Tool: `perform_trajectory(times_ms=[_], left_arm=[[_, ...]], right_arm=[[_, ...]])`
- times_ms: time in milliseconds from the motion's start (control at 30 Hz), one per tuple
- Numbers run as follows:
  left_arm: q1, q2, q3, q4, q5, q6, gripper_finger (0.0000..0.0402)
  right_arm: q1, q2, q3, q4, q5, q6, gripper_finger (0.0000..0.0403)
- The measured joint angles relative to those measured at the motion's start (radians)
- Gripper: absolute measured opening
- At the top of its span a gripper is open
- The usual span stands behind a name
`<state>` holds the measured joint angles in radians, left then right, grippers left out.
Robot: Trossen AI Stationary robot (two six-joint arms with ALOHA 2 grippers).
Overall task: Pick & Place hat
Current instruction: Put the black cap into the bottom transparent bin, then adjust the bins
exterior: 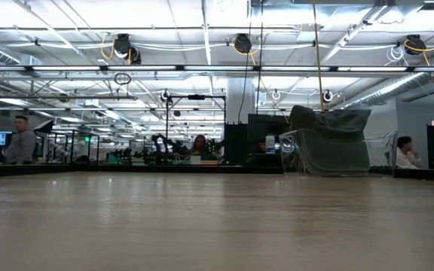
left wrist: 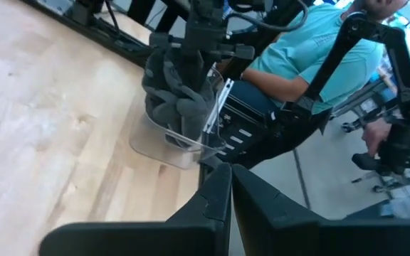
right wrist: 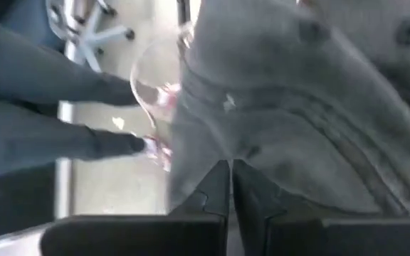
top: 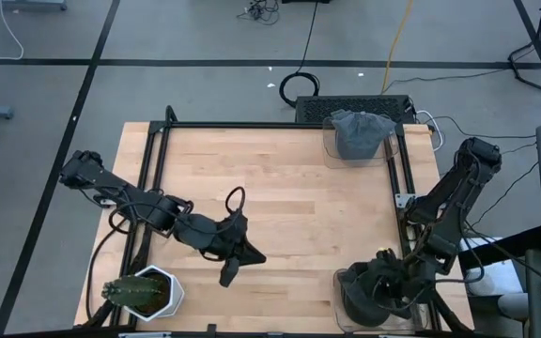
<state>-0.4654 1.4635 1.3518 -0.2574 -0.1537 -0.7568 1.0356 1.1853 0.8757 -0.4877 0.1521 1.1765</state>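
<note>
Right pincer (top: pixel 380 289) over grey hat (right wrist: pixel 312 107)

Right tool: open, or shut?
Shut: the right tool has its fingers together, over the grey fabric inside the clear bin.

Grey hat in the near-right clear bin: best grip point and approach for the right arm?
Judging from the high view, come straight down: the clear bin walls block side access. The right gripper is already over the dark grey hat. Pinch a raised fold of its bunched cloth, since no brim shows clearly.
</note>
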Motion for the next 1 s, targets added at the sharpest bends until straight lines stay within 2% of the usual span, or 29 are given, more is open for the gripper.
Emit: perform_trajectory(times_ms=[167,333,533,600,767,933,1000], left_arm=[[0.018,0.000,0.000,0.003,0.023,-0.032,0.0021],[0.037,0.000,0.000,0.092,0.022,-0.020,0.0021],[0.084,0.000,0.000,0.149,-0.023,-0.114,0.0021],[0.108,0.000,0.000,0.155,-0.051,-0.090,0.0021],[0.152,0.000,0.000,0.208,-0.111,-0.047,0.0021],[0.188,0.000,0.000,0.313,-0.138,-0.008,0.0021],[0.194,0.000,0.000,0.366,-0.142,0.018,0.0021]], right_arm=[[-0.013,-0.076,0.000,0.068,0.049,0.012,0.0001],[-0.017,-0.183,0.000,0.115,0.269,-0.070,0.0001],[-0.043,-0.283,0.000,0.165,0.599,-0.246,0.0001],[-0.068,-0.301,0.000,0.221,0.656,-0.333,0.0001],[-0.144,-0.312,0.000,0.353,0.662,-0.541,0.0001],[-0.218,-0.312,0.000,0.449,0.655,-0.639,0.0001],[-0.246,-0.312,0.000,0.523,0.618,-0.697,0.0001]])
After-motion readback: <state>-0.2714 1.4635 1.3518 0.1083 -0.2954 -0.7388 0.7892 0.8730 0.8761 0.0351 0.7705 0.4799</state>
